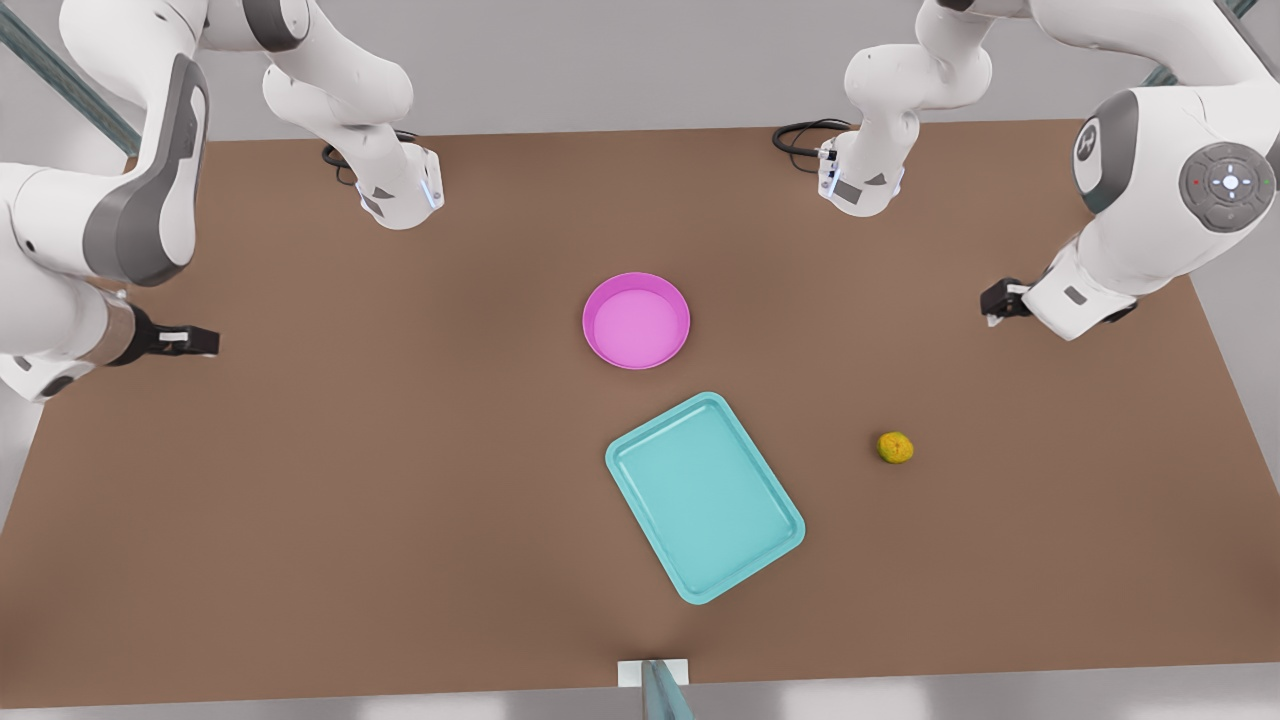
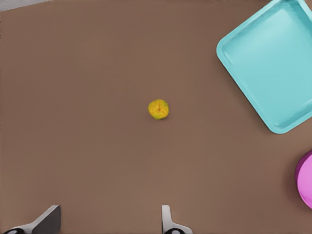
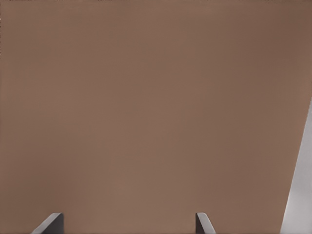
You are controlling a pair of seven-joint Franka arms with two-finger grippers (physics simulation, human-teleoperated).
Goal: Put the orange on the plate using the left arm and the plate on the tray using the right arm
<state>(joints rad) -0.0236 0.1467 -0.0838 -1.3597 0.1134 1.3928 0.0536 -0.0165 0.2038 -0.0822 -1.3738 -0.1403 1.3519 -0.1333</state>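
The small yellow-orange orange [image 1: 895, 447] lies on the brown table toward the front view's right, apart from everything; it also sits mid-table in the left wrist view [image 2: 158, 109]. The magenta plate [image 1: 636, 321] rests empty at the table's middle, just behind the teal tray [image 1: 704, 497], which is also empty. My left gripper [image 1: 1000, 300] hovers at the front view's right, behind the orange, fingers [image 2: 168, 222] spread open. My right gripper [image 1: 190, 342] waits at the far left of the front view, open over bare table [image 3: 127, 225]. The left wrist view catches the tray [image 2: 273, 58] and the plate's edge [image 2: 306, 180].
The brown table [image 1: 350, 500] spreads wide around the objects. Black cables [image 1: 800, 135] lie by the arm bases at the back edge. A small white bracket with a post [image 1: 655, 685] stands at the front edge. A pale strip [image 3: 300, 195] marks the table's edge.
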